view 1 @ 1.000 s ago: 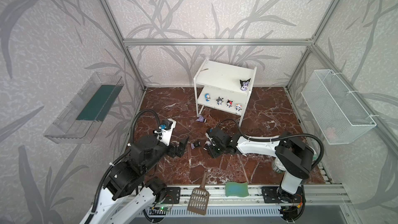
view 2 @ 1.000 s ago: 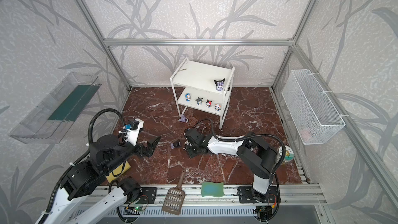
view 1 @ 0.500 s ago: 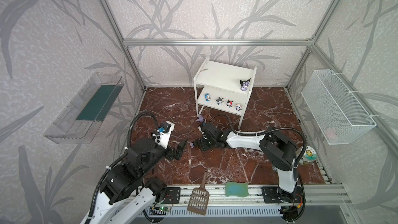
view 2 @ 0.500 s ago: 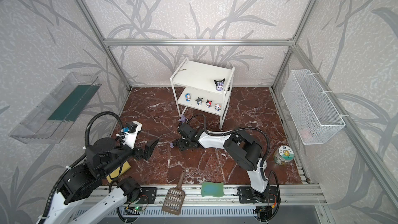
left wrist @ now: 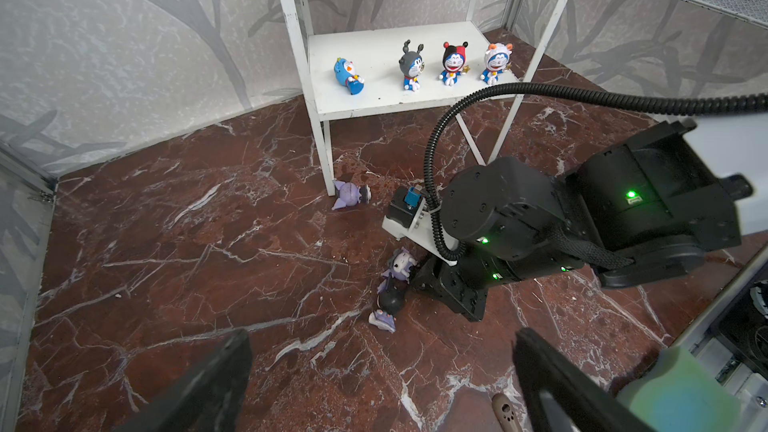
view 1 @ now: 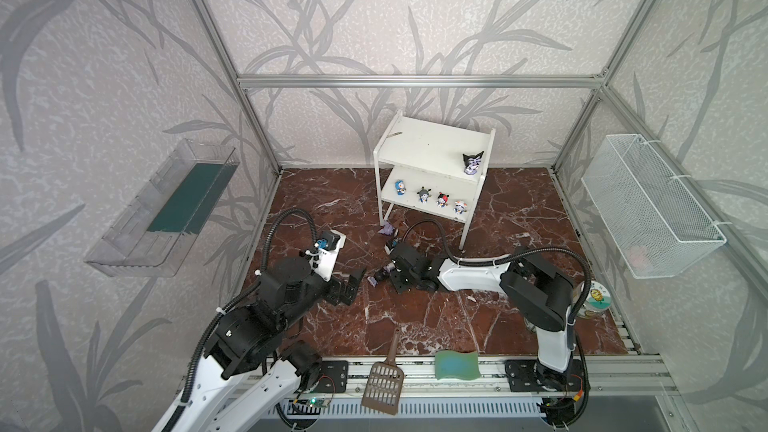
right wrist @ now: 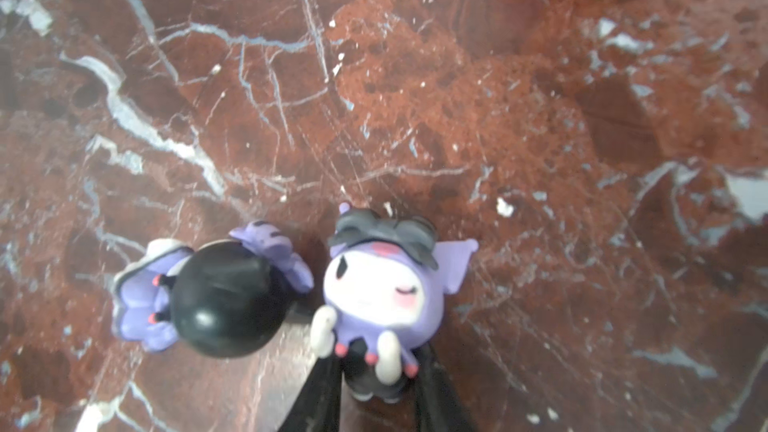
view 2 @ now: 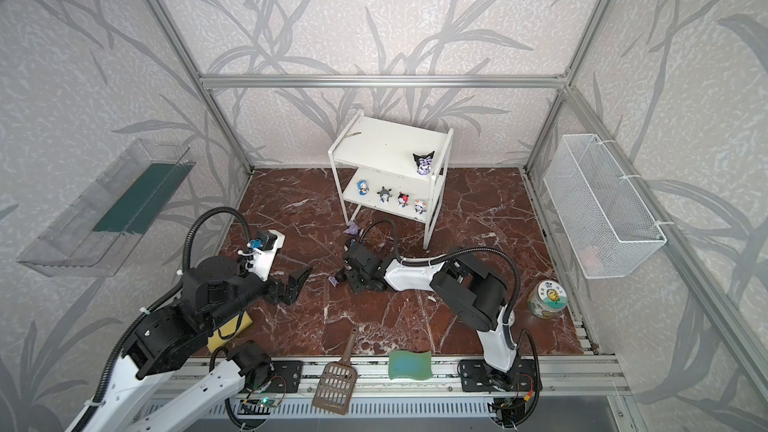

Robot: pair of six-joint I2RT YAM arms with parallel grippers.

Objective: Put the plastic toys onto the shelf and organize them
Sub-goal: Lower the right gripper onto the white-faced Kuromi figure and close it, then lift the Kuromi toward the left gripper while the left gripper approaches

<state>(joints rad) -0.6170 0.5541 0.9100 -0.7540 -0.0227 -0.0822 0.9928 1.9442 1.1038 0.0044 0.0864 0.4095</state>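
My right end effector [right wrist: 376,376] is closed on the lower body of a purple figurine [right wrist: 382,292]. Its fingers [right wrist: 320,396] pinch either side below the wide head, which I judge keeps the ears clear of the grip. The toy sits low on the worktop [right wrist: 415,97], face up toward the wrist camera, its long axis running straight out from the fingers with the head farthest from them. Just beside its head lies a black-headed figurine [right wrist: 220,297], tipped over, its axis roughly crosswise and its skirt end pointing away. A third purple one [left wrist: 351,197] lies by a leg of the shelf [view 1: 428,147]. My left end effector [left wrist: 384,342] hangs wide open and empty, set back, I think, to leave room. One purple toy [view 1: 472,162] stands on the top board and four blue-white ones [left wrist: 451,62] line the lower, so purple presumably goes on top.
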